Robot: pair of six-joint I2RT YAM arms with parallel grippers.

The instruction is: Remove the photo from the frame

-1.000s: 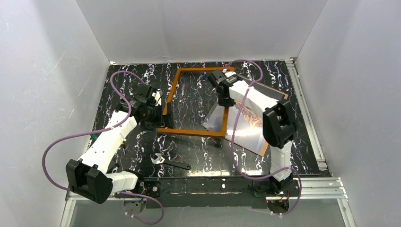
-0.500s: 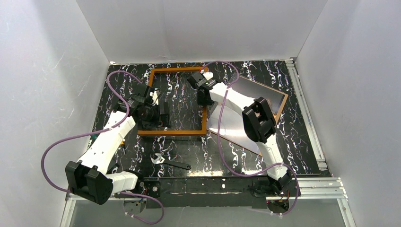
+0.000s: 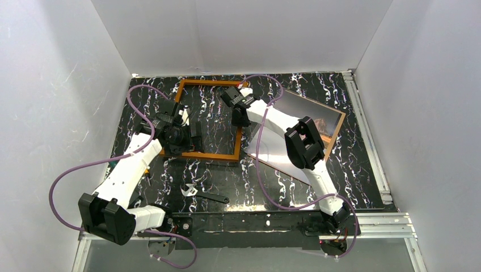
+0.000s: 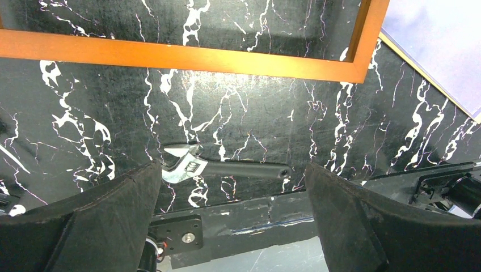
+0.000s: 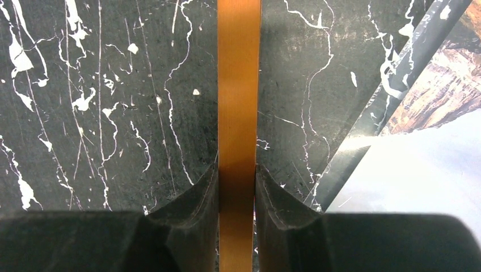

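There are 1 frame (image 3: 211,154), 1 photo (image 3: 271,152) and 1 wrench (image 3: 204,195).

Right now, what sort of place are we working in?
Most likely a lab robot test cell, not a home: plain white walls box in a black marbled tabletop, aluminium rails edge it, with the frame, the photo and a wrench as props.

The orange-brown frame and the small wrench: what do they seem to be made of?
The thin orange-brown rectangular frame looks like wood with a smooth satin finish: even warm colour, faint lengthwise streaks, soft sheen. The small adjustable wrench seems steel: bright silvery head. Its matte black handle may be painted or rubber-coated; I cannot tell which.
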